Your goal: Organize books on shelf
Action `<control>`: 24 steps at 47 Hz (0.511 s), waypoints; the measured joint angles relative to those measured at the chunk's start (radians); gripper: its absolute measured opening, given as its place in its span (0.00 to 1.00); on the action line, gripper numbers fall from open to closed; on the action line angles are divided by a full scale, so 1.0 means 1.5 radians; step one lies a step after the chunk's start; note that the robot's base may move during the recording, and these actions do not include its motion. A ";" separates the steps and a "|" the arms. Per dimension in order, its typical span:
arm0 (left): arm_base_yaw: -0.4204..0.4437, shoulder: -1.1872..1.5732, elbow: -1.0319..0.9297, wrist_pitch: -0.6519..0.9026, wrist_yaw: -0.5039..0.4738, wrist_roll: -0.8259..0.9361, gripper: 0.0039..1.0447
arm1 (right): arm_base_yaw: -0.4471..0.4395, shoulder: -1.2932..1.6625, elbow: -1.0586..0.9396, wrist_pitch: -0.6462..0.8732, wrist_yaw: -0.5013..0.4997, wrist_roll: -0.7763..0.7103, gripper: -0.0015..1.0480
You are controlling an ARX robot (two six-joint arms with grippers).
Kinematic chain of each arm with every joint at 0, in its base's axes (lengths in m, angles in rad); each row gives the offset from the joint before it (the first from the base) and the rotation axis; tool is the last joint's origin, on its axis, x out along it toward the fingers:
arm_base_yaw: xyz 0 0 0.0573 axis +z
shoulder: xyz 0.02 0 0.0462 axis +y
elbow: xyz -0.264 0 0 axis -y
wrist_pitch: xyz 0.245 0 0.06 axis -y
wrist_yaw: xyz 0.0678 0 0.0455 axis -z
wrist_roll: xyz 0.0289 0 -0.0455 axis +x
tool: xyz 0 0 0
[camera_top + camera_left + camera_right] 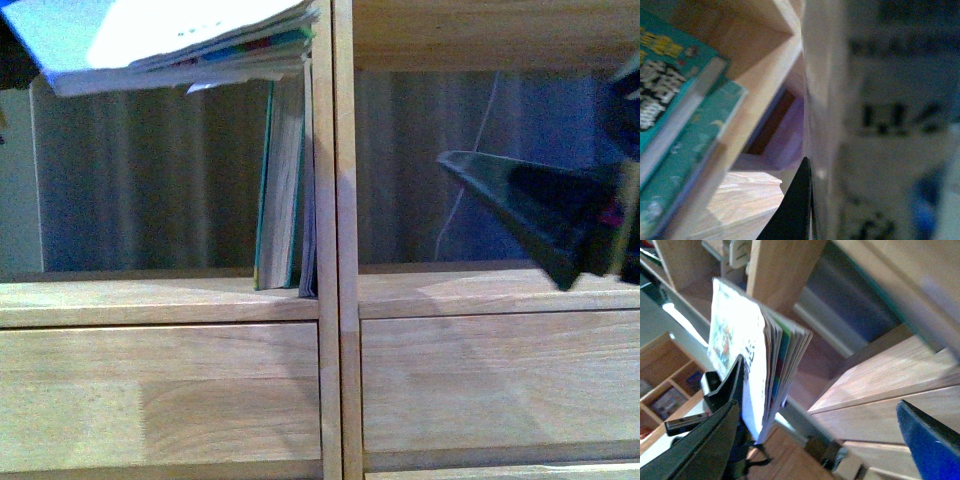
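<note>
Partway: thick teal book [278,190] and thin pale-lilac book [308,215] are standing in the light-wood shelf [335,330]; your left gripper [805,195] is clutching the unshelved floppy pale paperback [180,45], right gripper [525,205] hanging spread, empty.

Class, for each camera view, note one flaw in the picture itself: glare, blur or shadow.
Front view: glare whitens the paperback, dim blue cast over the shelf. Left wrist view: the paperback's near cover out of focus. Right wrist view: its cover blown out, shelf edges smeared.

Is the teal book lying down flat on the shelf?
No, the teal book stands upright against the shelf divider.
</note>
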State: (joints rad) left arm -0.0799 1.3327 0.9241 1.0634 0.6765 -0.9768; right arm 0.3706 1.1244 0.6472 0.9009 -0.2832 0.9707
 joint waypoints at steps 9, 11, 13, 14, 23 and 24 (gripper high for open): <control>0.034 0.013 0.017 -0.184 -0.100 0.181 0.06 | -0.126 -0.113 -0.034 -0.121 -0.006 -0.151 0.93; 0.037 0.026 0.026 -0.216 -0.133 0.241 0.06 | -0.152 -0.150 -0.044 -0.157 -0.005 -0.212 0.93; 0.038 0.039 0.035 -0.229 -0.161 0.293 0.06 | -0.167 -0.180 -0.051 -0.190 0.004 -0.269 0.93; 0.038 0.046 0.043 -0.236 -0.174 0.316 0.06 | -0.173 -0.195 -0.054 -0.207 0.010 -0.300 0.93; 0.009 0.149 0.162 -0.281 -0.264 0.523 0.06 | -0.201 -0.335 -0.104 -0.303 0.039 -0.620 0.93; 0.006 0.161 0.176 -0.287 -0.274 0.539 0.06 | -0.201 -0.339 -0.106 -0.305 0.039 -0.636 0.93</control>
State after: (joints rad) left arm -0.0715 1.5745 1.1881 0.6331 0.2653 -0.1684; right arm 0.0692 0.6155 0.4885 0.4438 -0.2249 0.0162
